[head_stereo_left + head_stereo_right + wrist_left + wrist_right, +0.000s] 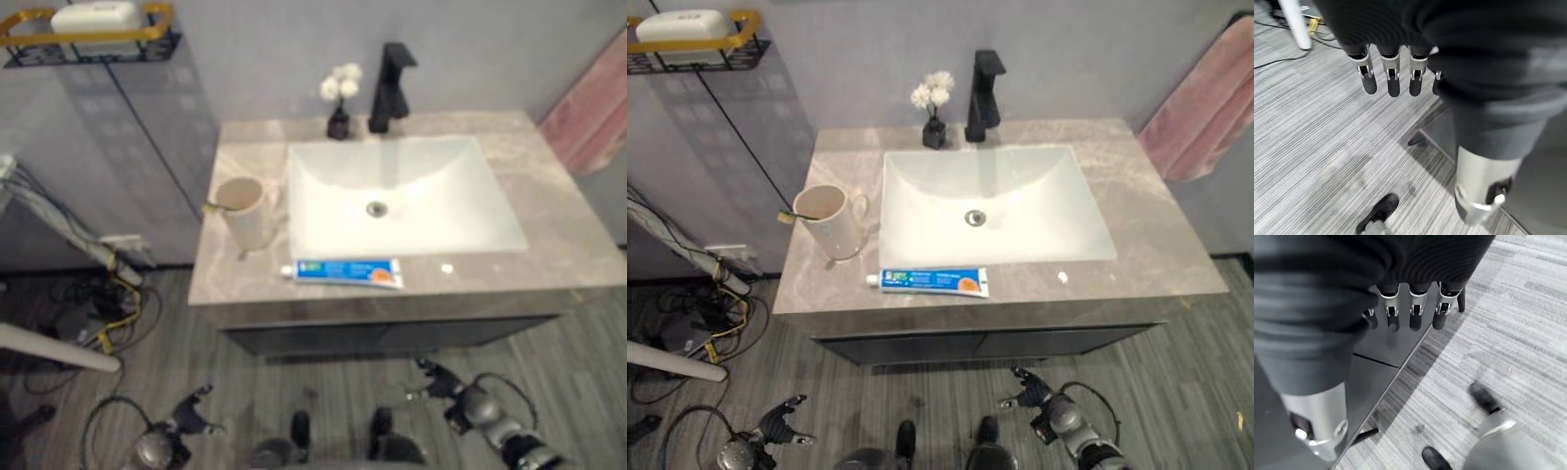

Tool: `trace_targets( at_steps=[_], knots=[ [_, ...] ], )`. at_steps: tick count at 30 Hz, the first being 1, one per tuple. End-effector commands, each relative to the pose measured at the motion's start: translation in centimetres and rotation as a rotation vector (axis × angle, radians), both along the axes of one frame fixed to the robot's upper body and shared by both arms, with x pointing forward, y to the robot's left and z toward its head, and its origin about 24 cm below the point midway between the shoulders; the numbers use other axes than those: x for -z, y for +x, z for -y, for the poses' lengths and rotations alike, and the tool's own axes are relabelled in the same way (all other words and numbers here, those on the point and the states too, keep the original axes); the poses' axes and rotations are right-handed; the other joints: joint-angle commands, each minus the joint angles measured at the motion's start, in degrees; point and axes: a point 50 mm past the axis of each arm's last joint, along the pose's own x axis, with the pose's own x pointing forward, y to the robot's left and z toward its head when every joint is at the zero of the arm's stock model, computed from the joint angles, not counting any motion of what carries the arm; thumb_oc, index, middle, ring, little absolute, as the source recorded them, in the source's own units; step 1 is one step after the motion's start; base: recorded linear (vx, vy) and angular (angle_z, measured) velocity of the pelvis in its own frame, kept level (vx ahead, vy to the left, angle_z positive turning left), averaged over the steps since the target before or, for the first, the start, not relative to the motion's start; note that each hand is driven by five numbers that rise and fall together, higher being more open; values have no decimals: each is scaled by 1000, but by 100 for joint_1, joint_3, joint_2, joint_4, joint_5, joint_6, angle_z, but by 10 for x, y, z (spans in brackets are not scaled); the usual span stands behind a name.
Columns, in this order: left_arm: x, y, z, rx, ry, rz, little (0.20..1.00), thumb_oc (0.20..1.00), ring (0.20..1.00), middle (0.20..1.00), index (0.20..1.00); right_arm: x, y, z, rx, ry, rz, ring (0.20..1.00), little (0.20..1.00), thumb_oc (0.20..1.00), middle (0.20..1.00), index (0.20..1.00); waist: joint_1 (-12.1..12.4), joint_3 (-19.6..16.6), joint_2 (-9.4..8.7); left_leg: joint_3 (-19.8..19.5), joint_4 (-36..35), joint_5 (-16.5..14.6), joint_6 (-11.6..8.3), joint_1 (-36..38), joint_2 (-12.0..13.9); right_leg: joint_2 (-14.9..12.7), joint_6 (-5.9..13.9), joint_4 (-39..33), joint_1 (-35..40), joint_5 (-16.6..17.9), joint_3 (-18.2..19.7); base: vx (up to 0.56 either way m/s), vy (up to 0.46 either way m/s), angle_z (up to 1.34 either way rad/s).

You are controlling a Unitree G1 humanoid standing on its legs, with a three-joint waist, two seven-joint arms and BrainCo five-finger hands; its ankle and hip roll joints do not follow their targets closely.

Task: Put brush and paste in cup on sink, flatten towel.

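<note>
— So, how much room is there along the edges?

— The grey stone-patterned surface (1176, 245) has a wide bare strip to the right of the white rectangular basin (1019, 235). The front strip is narrow; the toothpaste tube (929, 282) lies flat along it, just in front of the basin's left corner, white cap end toward the cup. Below, the grey striped floor (1312, 147) in front of the dark cabinet (980, 343) is open.

— And the cup?

— The cream cup (831, 221) stands upright on the left strip, handle toward the basin. A thin brush (795, 215) lies across its rim, one end poking out past the left side. How deep it sits I cannot tell.

— The towel?

— The pink towel (1205, 108) hangs bunched against the wall at the far right, beyond the surface's corner.

— What else is up there?

— A matte black tap (983, 93) behind the basin, a small dark vase of white flowers (934, 113) just to its left, and a gold-railed wall shelf (700, 39) carrying a white soap bar (681, 24).

— The hands?

— The left robot hand (1391, 73) hangs low over the floor, fingers straight and relaxed, holding nothing. The right robot hand (1415, 308) hangs beside the cabinet front, likewise spread and empty.
</note>
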Motion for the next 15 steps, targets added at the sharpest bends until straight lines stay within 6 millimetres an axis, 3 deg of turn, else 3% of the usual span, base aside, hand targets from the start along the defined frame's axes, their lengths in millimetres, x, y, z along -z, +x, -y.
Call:
trace_targets(
  at_steps=[1, 2, 4, 6, 7, 8, 9, 10, 12, 15],
  knots=[
    [-17, 11, -17, -39, 23, 92, 1000, 1000, 1000, 1000, 1000, -12, 15, 2, -46, -15, 57, 1000, 1000, 1000, 1000, 1000, 194, -260, -339, -615, 247, -290, 0, -25, 410, 223, 25, -621, 223, 556, 258, 107, -497, -14],
    [-17, 11, -18, -39, 24, 92, 1000, 1000, 1000, 1000, 1000, -12, 15, 2, -46, -14, 57, 1000, 1000, 1000, 1000, 1000, 194, -258, -334, -615, 208, -275, -12, 2, 427, 237, 15, -609, 227, 541, 254, 123, -617, -6],
    [-20, 15, -20, -57, 24, 113, 1000, 1000, 1000, 1000, 1000, -11, 14, -2, -55, -3, 64, 1000, 1000, 1000, 1000, 1000, 213, -335, -465, -621, -126, -10, -223, 23, 799, 509, -74, -683, 256, 102, 65, 89, -584, 1],
    [-26, 26, -22, -51, 35, 149, 1000, 1000, 1000, 1000, 1000, -19, 19, 0, -65, -5, 105, 1000, 1000, 1000, 1000, 1000, 58, -319, -494, -713, -336, 556, -487, -159, 1148, 872, -232, -676, 198, -85, -2, 11, -619, 15],
    [-30, 32, -20, -33, 38, 172, 1000, 1000, 1000, 1000, 1000, -23, 20, 5, -49, -8, 132, 1000, 1000, 1000, 1000, 1000, -34, -317, -506, -652, -336, 669, -502, -277, 1183, 930, -269, -707, 188, -110, -122, -17, -498, 47],
    [-33, 41, -16, 4, 42, 189, 1000, 1000, 1000, 1000, 1000, -26, 18, 14, -12, -21, 149, 1000, 1000, 1000, 1000, 1000, -203, -306, -498, -174, -336, 775, -436, -377, 1188, 922, -282, -777, 228, -87, -298, 7, -433, 124],
    [-37, 54, -8, 54, 46, 214, 1000, 1000, 1000, 1000, 1000, -24, 13, 25, 48, -48, 139, 1000, 1000, 1000, 1000, 1000, -340, -319, -504, 485, -336, 606, -376, -360, 1032, 886, -265, -866, 268, -82, -485, 21, -328, 153],
    [-38, 55, -7, 62, 44, 224, 1000, 1000, 1000, 1000, 1000, -24, 10, 31, 70, -54, 138, 1000, 1000, 1000, 1000, 1000, -315, -320, -484, 482, -290, 508, -358, -358, 884, 903, -245, -935, 310, -64, -492, 24, -191, 145],
    [-44, 57, -6, 74, 39, 256, 1000, 1000, 1000, 1000, 1000, -23, 6, 35, 89, -61, 131, 1000, 1000, 1000, 1000, 1000, -329, -344, -453, 564, -284, 487, -362, -355, 831, 908, -246, -998, 353, -17, -516, 34, -93, 18],
    [-54, 49, -16, 56, 59, 301, 1000, 1000, 1000, 1000, 1000, -21, -1, 43, 116, -71, 107, 1000, 1000, 1000, 1000, 1000, -136, -341, -408, -43, -222, 587, -393, -412, 646, 1012, -325, -1077, 389, -38, -400, 38, -118, -13]
  ],
)
